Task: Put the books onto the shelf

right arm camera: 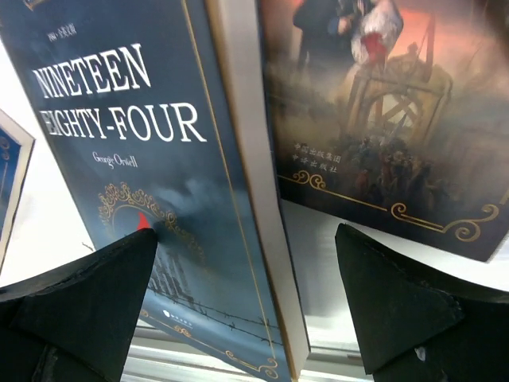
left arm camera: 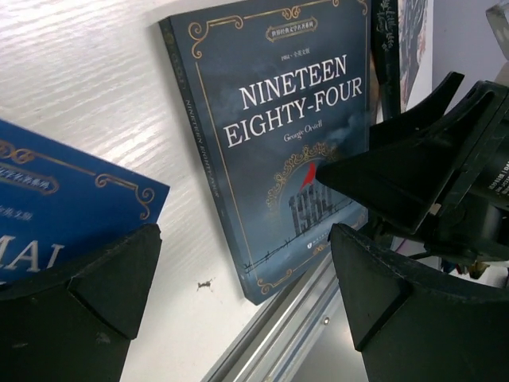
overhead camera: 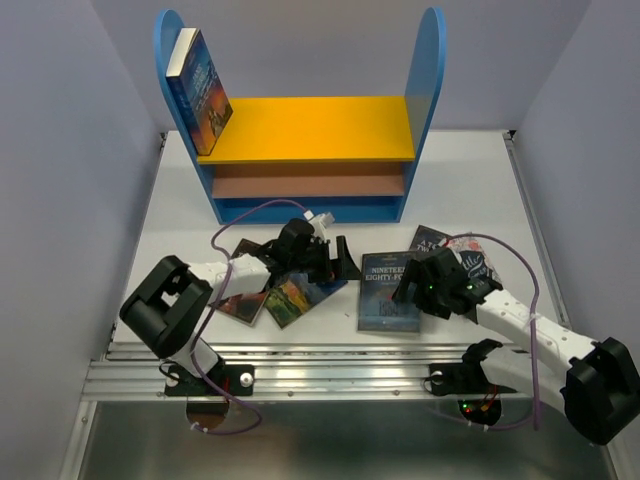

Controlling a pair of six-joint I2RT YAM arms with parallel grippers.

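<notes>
My right tool is hovering, jaws spread and holding nothing, over Nineteen Eighty-Four. That book is lying flat on the table, long axis running near to far, with its right edge sitting between the jaws. My left tool, also spread, is hanging over the pile beside it, so the right arm is likely nearer. The shelf is standing beyond, with one book leaning inside.
</notes>
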